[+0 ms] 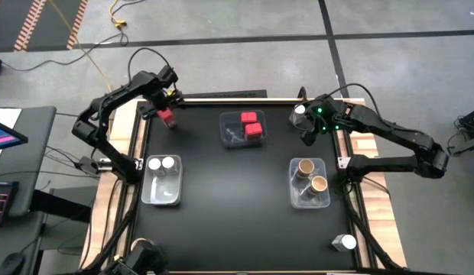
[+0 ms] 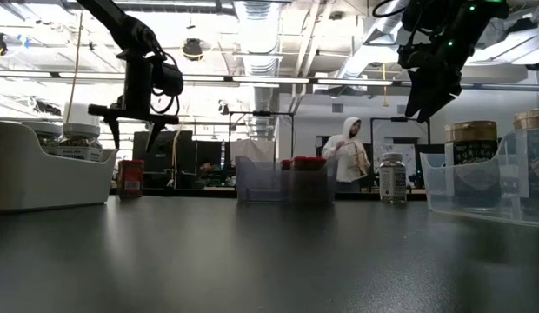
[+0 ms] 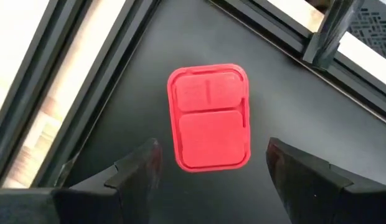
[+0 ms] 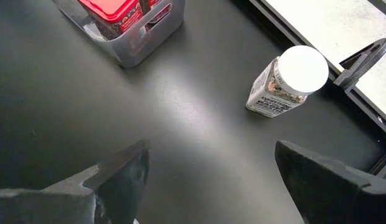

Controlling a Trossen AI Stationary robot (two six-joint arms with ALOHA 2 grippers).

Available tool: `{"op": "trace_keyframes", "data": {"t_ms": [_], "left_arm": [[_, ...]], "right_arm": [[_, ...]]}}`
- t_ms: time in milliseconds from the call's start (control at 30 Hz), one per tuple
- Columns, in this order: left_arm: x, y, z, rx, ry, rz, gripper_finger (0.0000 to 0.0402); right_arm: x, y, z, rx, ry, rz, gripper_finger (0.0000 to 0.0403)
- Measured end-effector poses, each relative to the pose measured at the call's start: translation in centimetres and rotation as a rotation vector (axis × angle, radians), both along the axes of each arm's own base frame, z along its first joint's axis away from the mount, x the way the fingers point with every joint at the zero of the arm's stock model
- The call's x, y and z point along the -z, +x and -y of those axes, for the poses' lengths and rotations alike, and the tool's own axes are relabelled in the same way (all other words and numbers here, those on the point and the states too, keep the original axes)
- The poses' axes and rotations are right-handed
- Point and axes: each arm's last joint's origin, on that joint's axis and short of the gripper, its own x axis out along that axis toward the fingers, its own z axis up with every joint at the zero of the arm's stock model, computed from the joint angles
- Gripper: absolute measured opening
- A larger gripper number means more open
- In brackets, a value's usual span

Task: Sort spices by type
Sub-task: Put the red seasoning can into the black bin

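left claw (image 3: 208, 171) released above red spice tin (image 3: 210, 117) | right claw (image 4: 208, 180) released near white-capped jar (image 4: 288, 82) | tip: centre fingers, drop straight, squeeze flat sides

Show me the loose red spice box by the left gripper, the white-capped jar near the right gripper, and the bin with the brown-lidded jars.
Red spice box (image 3: 210, 116): left wrist view, on its lid.
White-capped jar (image 4: 299, 68): right wrist view, on its cap.
Bin with brown-lidded jars (image 1: 295, 195): high view, on its rim.
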Motion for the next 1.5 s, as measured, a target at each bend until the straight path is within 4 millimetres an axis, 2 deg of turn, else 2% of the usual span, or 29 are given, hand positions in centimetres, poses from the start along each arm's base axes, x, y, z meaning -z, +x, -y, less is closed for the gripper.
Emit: {"op": "trace_keyframes", "data": {"t_ms": [300,500,900,1300,1500], "left_arm": [[0.0,0.0,0.1,0.013,-0.008,-0.005,0.0274],[0.0,0.0,0.1,-0.041,-0.005,0.002,0.0279],[0.0,0.0,0.1,-0.05,0.001,-0.001,0.0336],[0.1,0.1,0.1,-0.037,-0.001,-0.004,0.0338],[1.4,0.4,-0.7,-0.039,-0.032,-0.02,0.0338]], "right_arm": [[0.0,0.0,0.0,-0.003,-0.001,-0.001,0.0372],[0.0,0.0,0.0,-0.016,-0.006,-0.007,0.0372],[0.0,0.0,0.0,-0.023,-0.01,-0.011,0.0372],[0.0,0.0,0.0,-0.034,-0.016,-0.016,0.0372],[0.0,0.0,0.0,-0.036,-0.017,-0.018,0.0372]]}}
